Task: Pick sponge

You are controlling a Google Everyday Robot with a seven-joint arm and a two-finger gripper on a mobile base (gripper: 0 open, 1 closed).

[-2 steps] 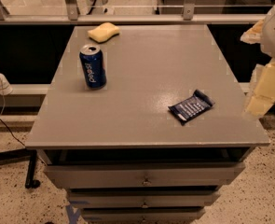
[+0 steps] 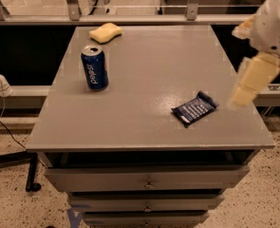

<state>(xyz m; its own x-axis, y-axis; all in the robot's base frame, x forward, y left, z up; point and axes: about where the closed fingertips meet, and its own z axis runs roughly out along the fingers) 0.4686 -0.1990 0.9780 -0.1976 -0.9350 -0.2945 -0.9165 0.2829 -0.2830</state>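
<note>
Tool: hanging above the right edge of the tabletop, well apart from the target; open or closed, I cannot tell.
Sponge: far left corner, lying flat near the back edge, nothing touching it.
Risk, route: a low sweep across could clip the snack packet or topple the soda can, which stands just in front of the Sponge.
Risk, grip: soft foam may squash and slip, or get nudged off the back edge.
Materials: Sponge pale yellow, rounded, pinched waist; soda can a blue, glossy cylinder, likely metal; snack packet a dark crinkled wrapper; tabletop smooth grey.
</note>
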